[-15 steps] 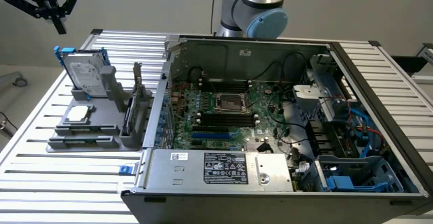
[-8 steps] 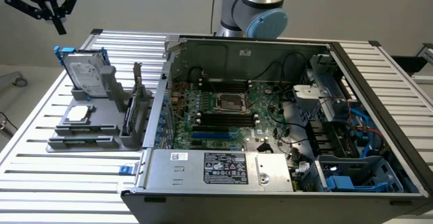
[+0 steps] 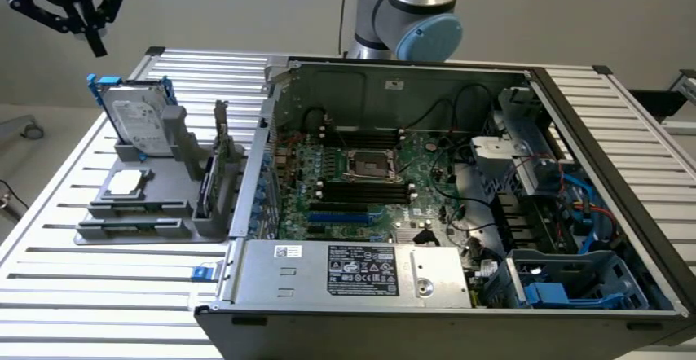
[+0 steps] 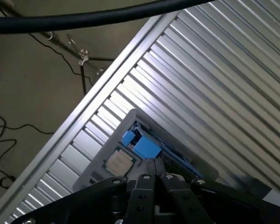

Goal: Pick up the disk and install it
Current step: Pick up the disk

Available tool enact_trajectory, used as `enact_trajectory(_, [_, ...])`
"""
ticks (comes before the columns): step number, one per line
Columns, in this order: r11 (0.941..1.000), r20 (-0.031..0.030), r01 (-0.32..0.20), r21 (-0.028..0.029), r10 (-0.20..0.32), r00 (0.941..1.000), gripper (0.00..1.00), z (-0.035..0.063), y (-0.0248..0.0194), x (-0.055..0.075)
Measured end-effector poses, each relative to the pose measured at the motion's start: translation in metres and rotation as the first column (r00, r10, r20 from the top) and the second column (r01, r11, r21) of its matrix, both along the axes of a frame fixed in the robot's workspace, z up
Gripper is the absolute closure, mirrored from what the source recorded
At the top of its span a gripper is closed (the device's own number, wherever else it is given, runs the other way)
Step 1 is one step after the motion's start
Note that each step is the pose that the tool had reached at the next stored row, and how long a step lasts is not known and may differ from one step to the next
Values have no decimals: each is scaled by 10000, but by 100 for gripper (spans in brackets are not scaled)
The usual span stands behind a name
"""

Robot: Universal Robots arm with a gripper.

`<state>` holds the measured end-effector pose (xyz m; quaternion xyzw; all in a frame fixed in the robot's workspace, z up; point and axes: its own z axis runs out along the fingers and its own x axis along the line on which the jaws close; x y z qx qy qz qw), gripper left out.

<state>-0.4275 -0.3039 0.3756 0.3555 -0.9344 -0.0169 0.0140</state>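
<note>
Nearest the exterior camera, an open computer case [image 3: 413, 335] lies on the slatted table [image 3: 98, 311]. Beside it, toward the exterior view's left, a grey holder [image 3: 163, 213] carries the disk [image 3: 139, 120] upright. Farther back, above the disk, the tool [image 3: 94, 41] hangs empty, fingers together.

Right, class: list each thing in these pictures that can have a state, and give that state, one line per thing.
gripper: shut, holding nothing, raised clear of the disk.
disk: standing upright in the grey holder, not picked up.
chip: lying flat on the holder.
circuit card: standing on edge in the holder.
computer case: open, insides exposed.
</note>
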Motion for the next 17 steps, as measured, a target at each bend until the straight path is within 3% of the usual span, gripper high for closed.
enact_trajectory(5, [9958,1,-914,0,914,9958,89,-7,0,0])
enact_trajectory(9, [9866,0,-1629,0,1629,9866,89,-12,0,0])
enact_trajectory(13, [9719,1,-2354,0,2354,9719,89,-18,0,0])
enact_trajectory(17, [9525,0,-3046,0,3046,9525,89,-23,0,0])
